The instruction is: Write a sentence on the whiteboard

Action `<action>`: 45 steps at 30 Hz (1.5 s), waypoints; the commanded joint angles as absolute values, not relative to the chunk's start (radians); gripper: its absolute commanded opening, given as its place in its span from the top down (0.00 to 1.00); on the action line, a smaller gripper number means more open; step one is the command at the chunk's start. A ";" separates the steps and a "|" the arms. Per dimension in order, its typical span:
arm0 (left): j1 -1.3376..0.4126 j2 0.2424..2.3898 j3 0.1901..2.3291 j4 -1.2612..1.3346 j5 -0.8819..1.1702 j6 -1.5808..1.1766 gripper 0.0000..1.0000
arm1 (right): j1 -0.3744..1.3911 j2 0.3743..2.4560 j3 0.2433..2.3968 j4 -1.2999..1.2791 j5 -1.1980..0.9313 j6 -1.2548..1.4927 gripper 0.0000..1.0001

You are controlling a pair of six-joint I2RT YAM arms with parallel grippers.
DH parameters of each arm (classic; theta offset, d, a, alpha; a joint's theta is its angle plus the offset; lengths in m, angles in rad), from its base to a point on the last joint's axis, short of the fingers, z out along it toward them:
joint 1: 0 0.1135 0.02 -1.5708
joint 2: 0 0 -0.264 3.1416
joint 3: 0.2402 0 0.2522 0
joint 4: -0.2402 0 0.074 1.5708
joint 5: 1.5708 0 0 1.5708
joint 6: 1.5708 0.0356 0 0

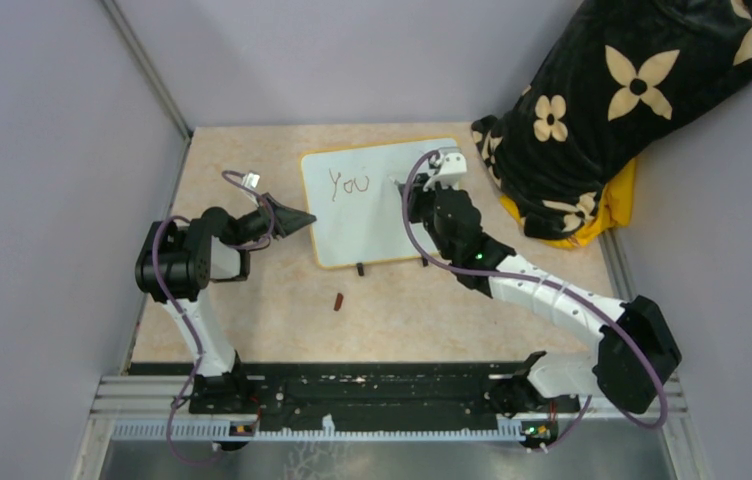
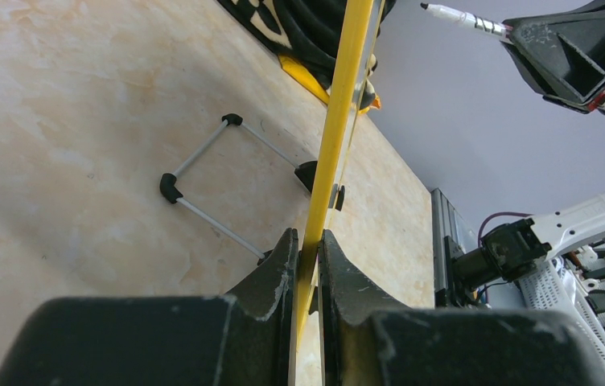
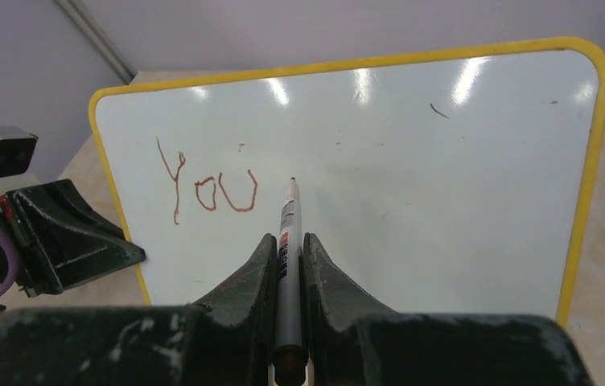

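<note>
- The whiteboard (image 1: 377, 205) stands in the far middle of the worktop (image 1: 252, 320), propped at a tilt, with its face toward the near edge.
- The left gripper (image 1: 302, 217) is at the board's left edge. In the left wrist view its fingers (image 2: 271, 269) are clenched on the thin yellow frame (image 2: 335, 121), one on each side.
- The right gripper (image 1: 430, 185) is in front of the board's right half, toward its top edge. It is clamped on a marker (image 3: 287, 233), which lies lengthwise between the fingers with its tip pointing at the board.
- Of the sentence (image 3: 207, 189), only "You" is present, in reddish-brown letters on the upper left part of the face.
- The marker tip sits just right of the "u". Whether it touches the surface cannot be determined.
- A few small stray marks are on the otherwise blank right half of the face.
- Two small black feet (image 1: 360, 268) sit under the board's near edge. Behind the board, a wire stand (image 2: 203, 185) rests on the worktop.
- A small reddish-brown cap (image 1: 338, 301) lies on the worktop nearer than the board, apart from both grippers.
- A dark cloth with pale flower shapes (image 1: 632, 100) is heaped at the far right corner, just beside the board's right edge, over a yellow item (image 1: 592, 215).
- Nothing lies between the marker and the board face.
</note>
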State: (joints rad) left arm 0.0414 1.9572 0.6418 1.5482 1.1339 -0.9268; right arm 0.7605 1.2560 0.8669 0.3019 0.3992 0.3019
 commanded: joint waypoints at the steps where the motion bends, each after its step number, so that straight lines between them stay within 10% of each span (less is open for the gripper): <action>1: 0.029 1.972 0.629 1.791 1.133 -0.927 1.00 | 0.790 1.285 0.962 0.357 0.407 0.267 1.00; 45: 0.022 1.970 0.630 1.790 1.129 -0.931 1.00 | 0.813 1.325 0.994 0.294 0.453 0.225 1.00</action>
